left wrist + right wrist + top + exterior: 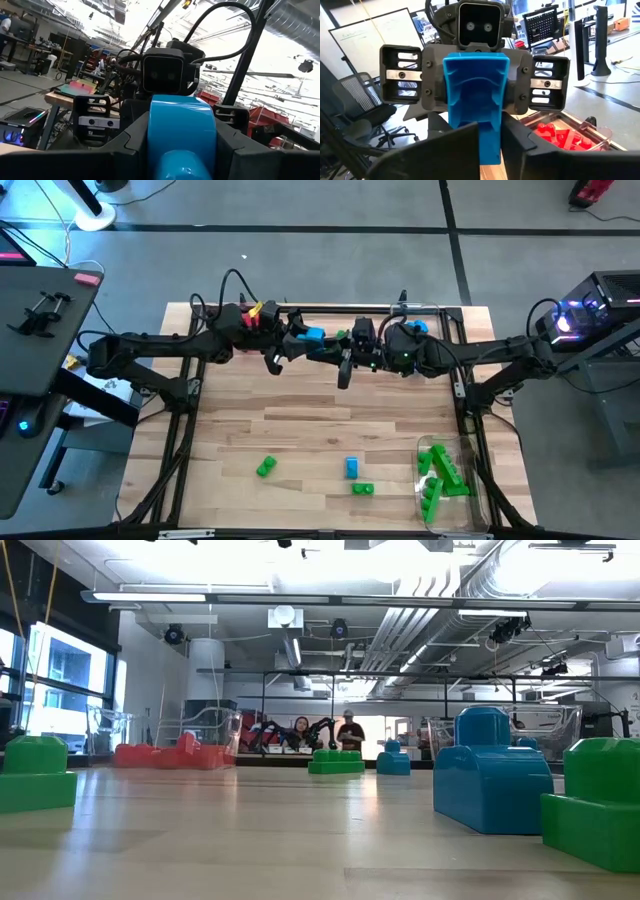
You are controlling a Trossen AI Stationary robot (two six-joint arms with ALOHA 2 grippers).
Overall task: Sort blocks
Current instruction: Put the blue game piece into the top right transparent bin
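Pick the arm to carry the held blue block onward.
Right, probably: the left gripper holds the blue block up against the right gripper, and the other blue piece lies far back on the right arm's side.

arms: you're looking at two matte-black jointed arms, left arm [150, 350] and right arm [500, 355], both chunky and tubular
cables: black cable is looping off the left arm near its wrist; another thick black hose is arching over the right gripper [165, 120] in the left wrist view
lights: green LEDs are glowing on the right arm's wrist housing
camera modules: each wrist is carrying a square black box with two small round lenses
left gripper [476, 95]: black carriage plates are showing slotted cutouts, silver rails and small dark screws
fingers [445, 150]: you're seeing broad, angular black plastic
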